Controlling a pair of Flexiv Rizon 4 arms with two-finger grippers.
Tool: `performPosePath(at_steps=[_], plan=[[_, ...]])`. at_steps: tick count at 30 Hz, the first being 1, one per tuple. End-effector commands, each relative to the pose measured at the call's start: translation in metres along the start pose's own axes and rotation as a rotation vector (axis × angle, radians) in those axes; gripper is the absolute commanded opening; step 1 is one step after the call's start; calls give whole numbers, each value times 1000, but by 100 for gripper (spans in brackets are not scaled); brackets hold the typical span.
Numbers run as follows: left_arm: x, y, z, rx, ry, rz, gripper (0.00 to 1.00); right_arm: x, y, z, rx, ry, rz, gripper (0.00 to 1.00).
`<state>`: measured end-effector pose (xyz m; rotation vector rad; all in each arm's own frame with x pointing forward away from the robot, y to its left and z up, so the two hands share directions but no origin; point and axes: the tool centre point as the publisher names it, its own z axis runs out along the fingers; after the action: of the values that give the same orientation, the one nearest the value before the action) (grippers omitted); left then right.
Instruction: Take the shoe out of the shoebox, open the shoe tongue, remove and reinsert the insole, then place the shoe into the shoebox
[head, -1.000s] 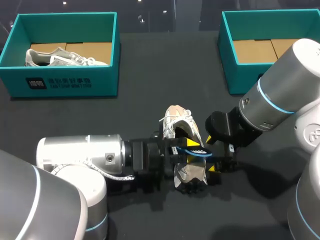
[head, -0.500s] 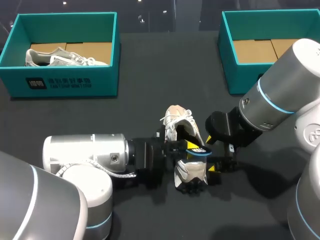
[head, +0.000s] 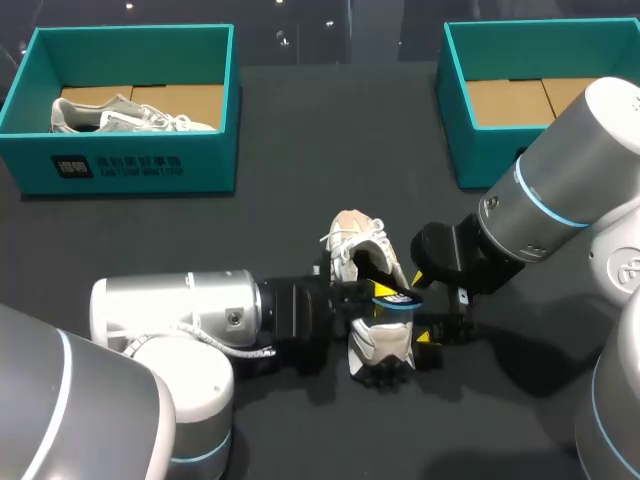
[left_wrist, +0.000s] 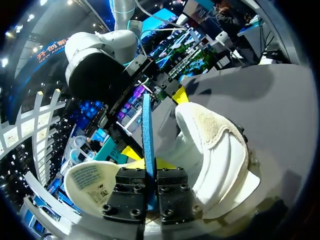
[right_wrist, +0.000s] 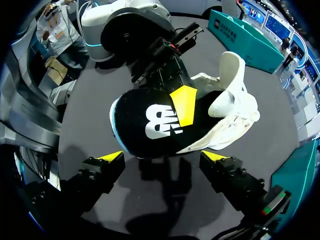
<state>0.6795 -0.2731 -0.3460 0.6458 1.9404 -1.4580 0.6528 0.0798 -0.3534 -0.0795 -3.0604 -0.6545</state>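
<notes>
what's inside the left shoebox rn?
One pale shoe lies along the front wall of the left shoebox, on a brown cardboard floor. That wall hides the shoe's lower edge and the strip of floor beside it.

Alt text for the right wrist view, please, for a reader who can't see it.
A black insole with a white logo is pinched by the left gripper, one yellow fingertip on its top face, with a white shoe just behind it on the dark table. The right gripper hangs open nearer the camera, its two yellow tips wide apart, touching nothing.
</notes>
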Motion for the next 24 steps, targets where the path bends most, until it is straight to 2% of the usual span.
performPosePath(at_steps=[1,5,10,14,16,17,18,19,20,21,24], plan=[[-4,-8,-10,25,10,-14,21,2,0,0,1,-3,0,100],[-7,-23,-17,72,37,-48,37,2,0,0,1,-3,0,100],[-7,-41,-22,102,51,-54,34,2,0,0,1,-3,0,100],[-6,-48,-22,104,61,-43,37,2,0,0,1,-3,0,100],[-4,-49,-20,105,68,-42,34,2,0,0,1,-3,0,100],[-3,-48,-18,100,73,-39,29,2,0,0,1,-3,0,100],[-2,-46,-15,97,78,-41,22,2,0,0,1,-3,0,100],[-1,-45,-13,92,82,-39,10,2,0,0,1,-3,0,100],[0,-44,-12,88,84,-37,4,2,0,0,1,-3,0,100],[2,-42,-9,86,88,-36,0,2,0,0,1,-3,0,100],[6,-38,-5,71,89,-9,0,2,0,0,1,-3,0,100]])
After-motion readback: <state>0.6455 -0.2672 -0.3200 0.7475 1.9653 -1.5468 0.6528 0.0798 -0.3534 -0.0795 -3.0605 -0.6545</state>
